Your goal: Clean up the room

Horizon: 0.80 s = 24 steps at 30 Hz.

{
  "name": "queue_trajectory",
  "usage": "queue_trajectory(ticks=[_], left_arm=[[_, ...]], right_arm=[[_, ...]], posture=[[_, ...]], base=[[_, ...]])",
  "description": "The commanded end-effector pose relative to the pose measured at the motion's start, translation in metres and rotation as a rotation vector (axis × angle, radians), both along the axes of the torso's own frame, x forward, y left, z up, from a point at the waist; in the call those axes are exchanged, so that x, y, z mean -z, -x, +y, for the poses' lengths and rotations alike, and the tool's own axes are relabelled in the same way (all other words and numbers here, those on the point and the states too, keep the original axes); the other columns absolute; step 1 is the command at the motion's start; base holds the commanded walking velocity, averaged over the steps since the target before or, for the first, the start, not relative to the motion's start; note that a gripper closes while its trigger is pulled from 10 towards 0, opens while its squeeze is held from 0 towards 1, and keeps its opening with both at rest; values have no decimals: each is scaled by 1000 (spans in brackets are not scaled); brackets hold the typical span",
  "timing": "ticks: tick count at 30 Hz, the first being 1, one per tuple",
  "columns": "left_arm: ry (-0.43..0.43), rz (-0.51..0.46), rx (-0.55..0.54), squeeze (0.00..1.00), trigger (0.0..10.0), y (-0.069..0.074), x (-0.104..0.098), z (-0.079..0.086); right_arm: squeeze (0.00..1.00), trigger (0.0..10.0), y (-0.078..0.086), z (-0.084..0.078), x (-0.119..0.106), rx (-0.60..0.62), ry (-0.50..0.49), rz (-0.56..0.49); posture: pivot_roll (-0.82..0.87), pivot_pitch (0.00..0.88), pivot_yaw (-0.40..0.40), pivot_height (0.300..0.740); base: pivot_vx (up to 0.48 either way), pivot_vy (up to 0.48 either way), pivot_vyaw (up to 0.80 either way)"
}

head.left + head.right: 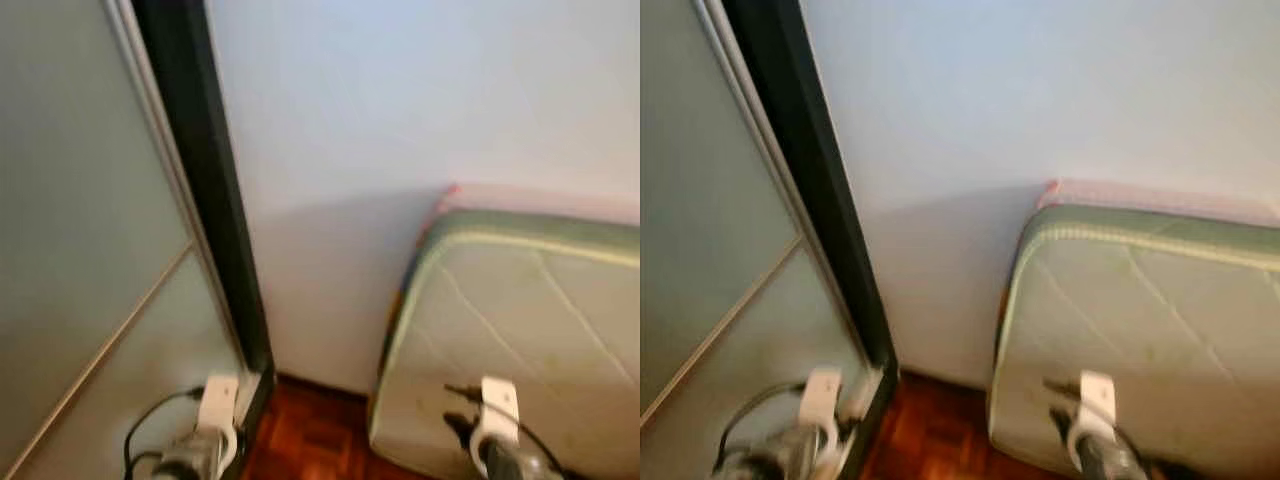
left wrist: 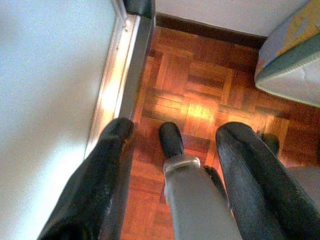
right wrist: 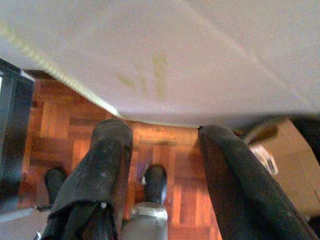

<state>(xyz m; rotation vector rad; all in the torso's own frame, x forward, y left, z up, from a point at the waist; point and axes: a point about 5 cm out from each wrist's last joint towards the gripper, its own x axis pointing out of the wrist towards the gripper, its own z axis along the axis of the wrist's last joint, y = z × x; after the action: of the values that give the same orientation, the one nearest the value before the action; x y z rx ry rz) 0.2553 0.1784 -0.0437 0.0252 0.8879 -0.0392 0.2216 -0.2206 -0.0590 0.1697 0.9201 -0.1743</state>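
A: What's the floor [image 2: 200,65] under the left end effector [image 2: 172,137] made of?

B: Wood parquet in small reddish-brown blocks, polished enough to throw back bright glare. The fingers [image 2: 100,185] look like matt black rubber or plastic, slightly scuffed.

A: And beside that end effector?

B: A sliding door [image 1: 70,220] of smooth frosted panel with a pale metal strip, edged by a glossy black frame [image 1: 205,170]. The wall [image 1: 400,100] beyond is plain matt paint.

A: Near the right end effector [image 3: 160,135]?

B: A mattress [image 1: 520,340] of quilted off-white cloth with stitched lines, green piping, a few yellowish stains. Just beside the right finger, brown cardboard [image 3: 285,160].
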Motion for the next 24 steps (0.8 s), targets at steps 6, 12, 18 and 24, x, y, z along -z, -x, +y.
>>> queue_trajectory(ticks=[6,12,18,24], left_arm=[[-2,27,-8,0,10000,7,5,2],[-4,23,-9,0,10000,6,5,1],[10,11,-25,0,10000,5,4,0],[-3,11,-4,0,10000,3,3,0]], right_arm=[[0,10000,-4,-1,-3,-9,5,-13],[0,10000,-5,-1,-4,-16,3,-15],[0,10000,-6,-2,-4,-39,2,-8],[0,10000,-7,-2,-5,-60,3,-1]], posture=[[-73,0,9,740],[-73,0,8,740],[-72,0,3,740],[-73,0,1,740]], base=[[-306,0,0],[-203,0,0],[0,0,-131],[0,0,-788]])
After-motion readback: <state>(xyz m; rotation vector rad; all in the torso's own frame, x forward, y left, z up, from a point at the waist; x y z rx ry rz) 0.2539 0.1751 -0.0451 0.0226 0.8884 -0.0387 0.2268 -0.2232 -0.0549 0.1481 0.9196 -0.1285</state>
